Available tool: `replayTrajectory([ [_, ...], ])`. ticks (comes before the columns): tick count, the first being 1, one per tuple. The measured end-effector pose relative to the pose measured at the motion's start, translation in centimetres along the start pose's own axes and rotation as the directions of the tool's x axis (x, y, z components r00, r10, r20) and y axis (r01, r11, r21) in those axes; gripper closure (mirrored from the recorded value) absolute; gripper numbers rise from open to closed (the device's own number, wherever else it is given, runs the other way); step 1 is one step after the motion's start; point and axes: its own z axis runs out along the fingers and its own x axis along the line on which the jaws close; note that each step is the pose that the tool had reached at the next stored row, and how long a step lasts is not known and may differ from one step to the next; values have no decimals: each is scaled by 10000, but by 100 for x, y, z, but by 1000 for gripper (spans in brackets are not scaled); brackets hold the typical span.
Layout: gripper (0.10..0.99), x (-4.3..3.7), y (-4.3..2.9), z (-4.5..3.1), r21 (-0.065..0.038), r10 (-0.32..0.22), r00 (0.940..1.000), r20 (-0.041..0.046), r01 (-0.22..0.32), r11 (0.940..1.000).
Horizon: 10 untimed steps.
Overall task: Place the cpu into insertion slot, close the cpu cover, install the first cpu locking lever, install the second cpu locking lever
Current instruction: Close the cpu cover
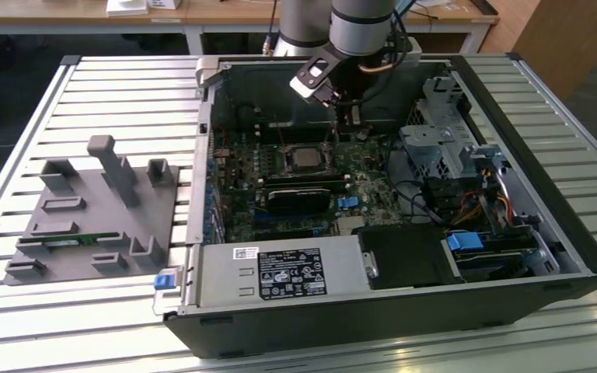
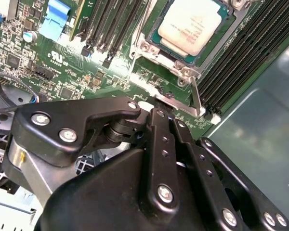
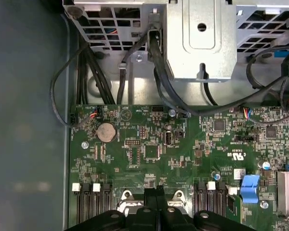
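- Exterior view: gripper (image 1: pixel 345 124) is down inside the open case (image 1: pixel 403 326), near the cpu (image 1: pixel 304 158), which lies mid-board.
- Second wrist view: cpu (image 2: pixel 195 24) sits flat in the slot (image 2: pixel 183 72). Fingers (image 2: pixel 159 130) are pressed together with nothing seen between them, tips just beside a thin lever (image 2: pixel 196 96).
- First wrist view: gripper (image 3: pixel 156 192), fingers together, is over the green board (image 3: pixel 183 154).

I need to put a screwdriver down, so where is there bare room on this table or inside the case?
Bare slats of the table lie beyond the grey fixture on the exterior view's left, and beside the case on that view's right. Inside is crowded: motherboard, cables, drive cages, and the gripper above the board.
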Motion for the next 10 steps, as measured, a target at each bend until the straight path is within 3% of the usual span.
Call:
replayTrajectory([
  [10,980,-1,-74,-3,0,0,10000,0,0,10000],
])
